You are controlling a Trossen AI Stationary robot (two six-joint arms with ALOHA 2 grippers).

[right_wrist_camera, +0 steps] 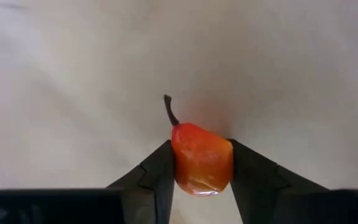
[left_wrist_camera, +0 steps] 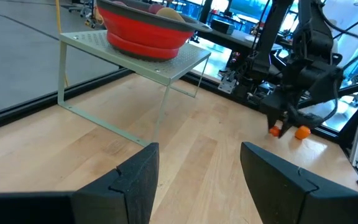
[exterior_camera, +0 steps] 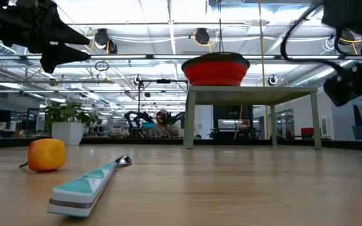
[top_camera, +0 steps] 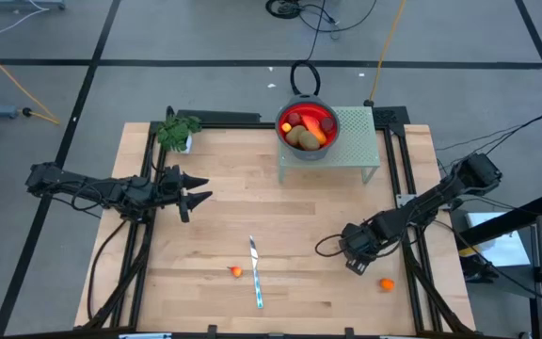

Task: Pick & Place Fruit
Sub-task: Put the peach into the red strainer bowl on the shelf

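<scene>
- Two dark fingers (right_wrist_camera: 157, 174) of the right gripper (right_wrist_camera: 202, 171) stand on either side of a small orange-red fruit (right_wrist_camera: 201, 158) with a thin stem, and both inner faces look to be touching its sides; I judge them clamped on it or within a hair of it.
- Beyond the fingertips lies only pale table (right_wrist_camera: 73, 74), so the piece seems to sit low, on or just above the wood.
- To do this step well, finish the squeeze gently, since the piece is rounded and could pop out forward; keep it centred between the pads, then lift straight up before travelling.
- Just outside the gripper, another small orange piece (top_camera: 386, 283) lies on the table; avoid nudging it on the lift.
- Farther out, a third orange bit (top_camera: 236, 272) rests beside a slim knife (top_camera: 255, 273).
- Well beyond, a red bowl (top_camera: 308, 127) on a green rack (top_camera: 365, 141) already holds several fruits, the likely drop spot.
- Left gripper (left_wrist_camera: 197, 171) waits across the table, fingers apart, holding nothing.
</scene>
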